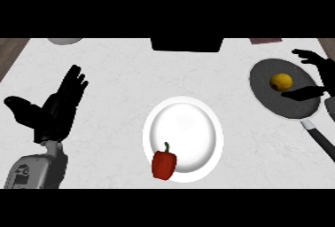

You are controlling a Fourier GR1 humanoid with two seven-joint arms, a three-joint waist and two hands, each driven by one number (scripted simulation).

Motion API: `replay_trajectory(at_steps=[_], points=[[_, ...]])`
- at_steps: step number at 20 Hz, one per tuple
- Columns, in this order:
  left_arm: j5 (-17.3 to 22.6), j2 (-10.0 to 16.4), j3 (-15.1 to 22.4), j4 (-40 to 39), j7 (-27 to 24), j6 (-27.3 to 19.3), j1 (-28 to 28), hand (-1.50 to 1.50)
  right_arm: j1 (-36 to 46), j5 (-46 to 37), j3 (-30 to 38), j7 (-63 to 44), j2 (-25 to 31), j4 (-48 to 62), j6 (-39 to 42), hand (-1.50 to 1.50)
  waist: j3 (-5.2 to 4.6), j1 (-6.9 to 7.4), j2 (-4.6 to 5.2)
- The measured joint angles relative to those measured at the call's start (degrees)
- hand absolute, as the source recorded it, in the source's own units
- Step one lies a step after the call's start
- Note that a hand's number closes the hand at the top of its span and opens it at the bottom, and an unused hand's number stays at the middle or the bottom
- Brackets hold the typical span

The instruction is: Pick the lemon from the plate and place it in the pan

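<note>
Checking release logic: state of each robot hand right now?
Left robot hand: open, fingers up, holding nothing.
Right robot hand: open beside the lemon, which lies in the pan, not gripped.

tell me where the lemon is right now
In the head view the lemon lies in the dark pan at the counter's right side, next to the open right hand. It is well away from the white plate with the red pepper.

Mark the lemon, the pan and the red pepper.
lemon [281, 82]: head view, middle of the fruit.
pan [273, 103]: head view, bare floor beside the lemon.
red pepper [163, 165]: head view, middle of its body.
</note>
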State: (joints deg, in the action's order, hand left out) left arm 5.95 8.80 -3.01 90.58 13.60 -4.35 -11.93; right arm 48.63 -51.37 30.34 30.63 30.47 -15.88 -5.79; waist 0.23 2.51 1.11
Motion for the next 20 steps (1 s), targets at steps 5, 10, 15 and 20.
replay_trajectory(at_steps=[5,10,15,20], points=[[-0.42,-0.34,-0.25,-0.59,-0.5,-0.61,0.02,0.0,0.14,7.83,6.95,4.33,3.21,1.97,6.37,-1.5,-0.01,-0.73,-0.2],[0.15,0.78,-1.02,0.08,-0.45,0.44,1.07,0.0,-1.72,14.36,12.82,7.16,10.67,4.59,18.05,-1.5,0.0,-1.0,-0.31],[0.17,0.54,-1.09,0.7,-0.73,0.42,2.19,0.0,-5.68,18.69,16.26,10.63,16.4,6.73,29.32,-1.5,0.04,-1.12,-0.29],[0.48,0.77,-1.56,0.07,-0.59,0.69,1.43,0.0,-10.95,20.32,16.6,11.75,19.67,6.44,33.68,-1.5,0.1,-1.48,-0.29]])
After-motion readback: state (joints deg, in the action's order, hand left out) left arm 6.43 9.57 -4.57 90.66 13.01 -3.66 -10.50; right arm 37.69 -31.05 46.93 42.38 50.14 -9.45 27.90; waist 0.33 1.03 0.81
